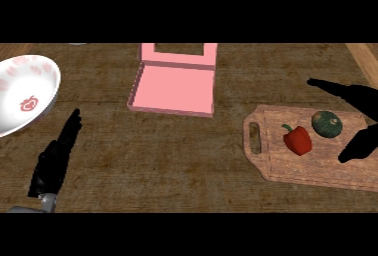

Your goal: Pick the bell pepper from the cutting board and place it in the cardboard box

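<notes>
A red pepper lies on the board at the right of the frame, just beside a dark green squash sitting to its upper right. The right hand hovers over the board's right end, released, fingers spread and grasping nothing, apart from the pepper. The pink box sits open at top center on the surface. A white bowl is at the upper left. The left hand rests at lower left, fingers straight.
</notes>
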